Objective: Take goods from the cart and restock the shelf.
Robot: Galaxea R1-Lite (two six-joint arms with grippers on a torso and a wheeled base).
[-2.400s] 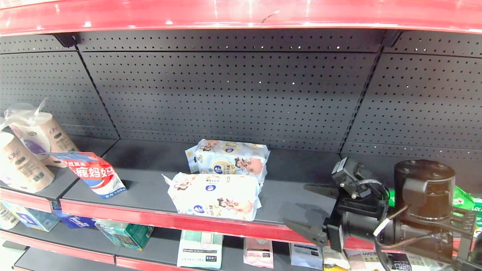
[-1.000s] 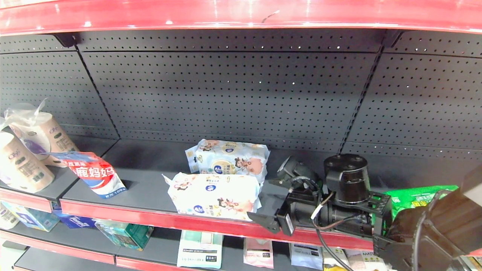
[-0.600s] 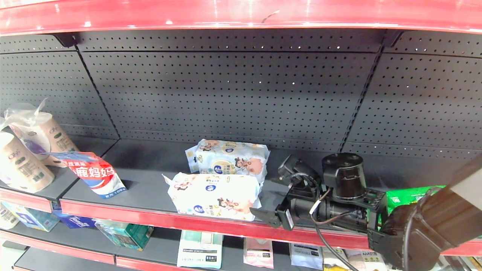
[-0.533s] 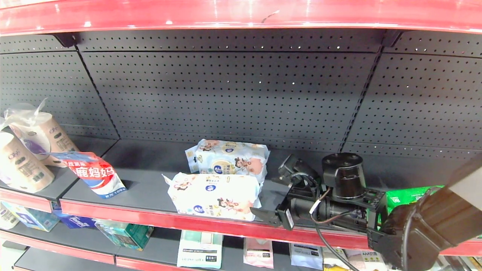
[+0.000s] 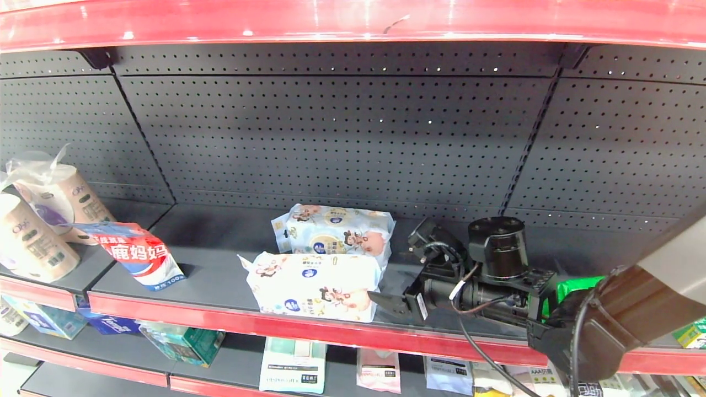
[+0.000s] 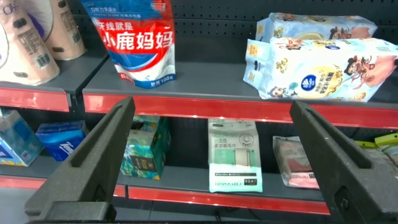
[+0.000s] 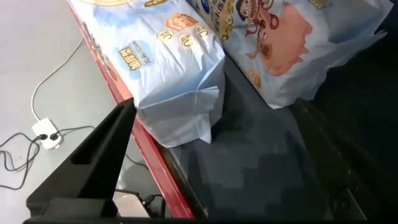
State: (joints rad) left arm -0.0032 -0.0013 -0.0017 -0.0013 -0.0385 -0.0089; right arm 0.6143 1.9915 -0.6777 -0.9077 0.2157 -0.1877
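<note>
Stock and tooling as you have them:

1. Dark grey metal shelf (image 5: 220,242), with a red front lip and a perforated back panel.
2. Front pack (image 5: 314,286): pale-blue soft plastic, printed with cartoon figures. It lies lengthwise mid-shelf, just behind the red lip.
3. Rear pack (image 5: 333,234): same make and print, lying just behind the front pack and close against it.
4. Red, white and blue stand-up pouch (image 5: 138,253): upright near the lip, well to the left of both packs.
5. Beige paper rolls in clear wrap (image 5: 44,220): on the adjoining shelf section, farther left.
6. Green plastic pack (image 5: 573,286): on the shelf behind your right arm, mostly hidden by it.
7. Right gripper (image 5: 392,278): low over the shelf, just right of the front pack and pointing at its end. Its fingers are spread wide with nothing held. You cannot tell whether the tips touch the pack.
8. Left gripper (image 6: 214,168): in front of the shelving, fingers spread wide and empty.
9. On the tier below are a white-and-green flat pack (image 6: 235,155) and a teal box (image 6: 146,152).
</note>
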